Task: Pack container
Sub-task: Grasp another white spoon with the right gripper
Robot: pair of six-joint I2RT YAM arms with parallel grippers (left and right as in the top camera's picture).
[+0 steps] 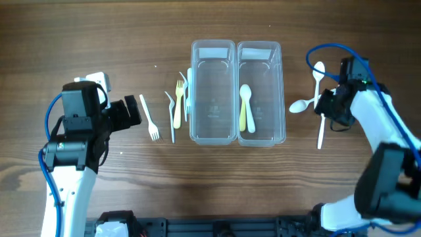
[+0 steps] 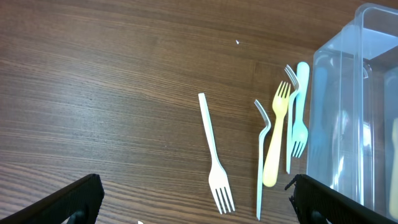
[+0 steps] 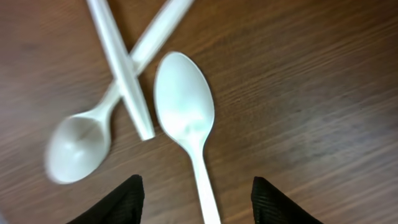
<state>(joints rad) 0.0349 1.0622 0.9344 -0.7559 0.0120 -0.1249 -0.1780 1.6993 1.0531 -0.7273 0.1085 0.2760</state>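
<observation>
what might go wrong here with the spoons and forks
The right gripper hangs open over one white spoon whose bowl lies close to two crossed spoons; closing might snag or scatter them. The forks lie bunched beside the container, so the left gripper might take several or bump its wall.

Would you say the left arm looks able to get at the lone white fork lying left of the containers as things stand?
Probably yes. The white fork lies flat on bare table, apart from the other forks, and the left gripper hovers open just short of it with nothing between.
</observation>
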